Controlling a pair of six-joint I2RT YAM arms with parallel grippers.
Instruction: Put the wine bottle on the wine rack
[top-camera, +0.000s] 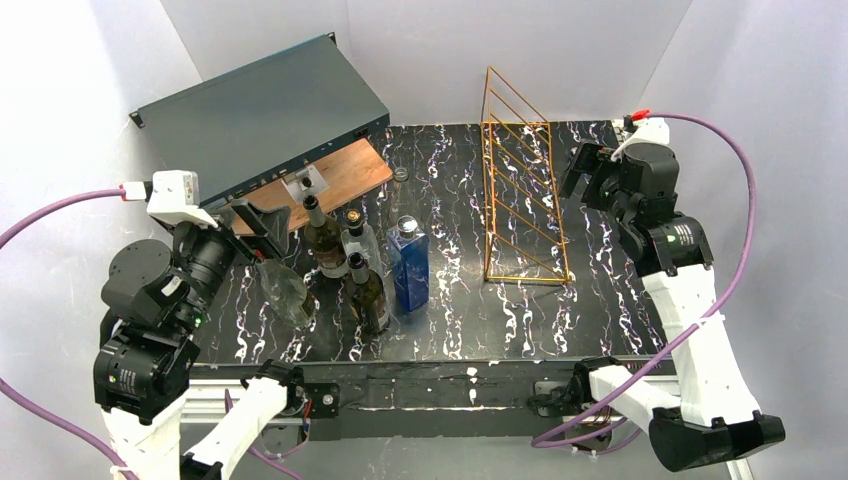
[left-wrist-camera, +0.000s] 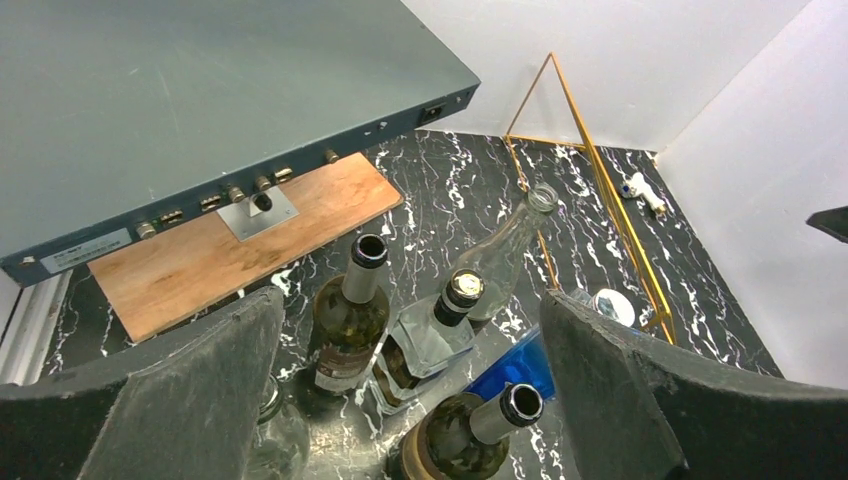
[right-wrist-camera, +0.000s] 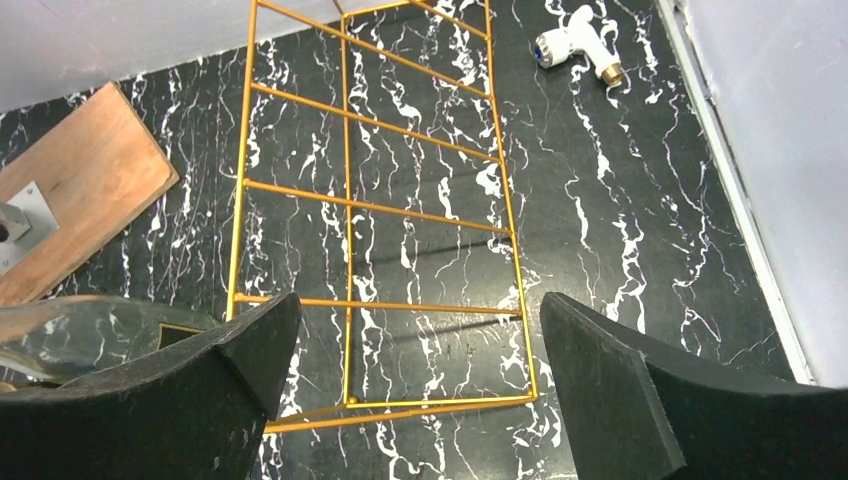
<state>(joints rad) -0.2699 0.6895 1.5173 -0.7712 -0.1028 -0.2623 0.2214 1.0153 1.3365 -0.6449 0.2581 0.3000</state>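
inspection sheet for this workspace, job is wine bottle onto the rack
surface: black marbled table, no spills seen
job's things: gold wine rack upright, holding nothing; far wine bottle and near wine bottle standing left of it
clutter: blue bottle, clear bottle, grey box overlapping a wooden board, white fitting
end effectors: left end effector open above the bottles; right end effector open, facing the rack
cables: purple cables run off both arms, not on the table
surroundings: white walls; nothing else seen
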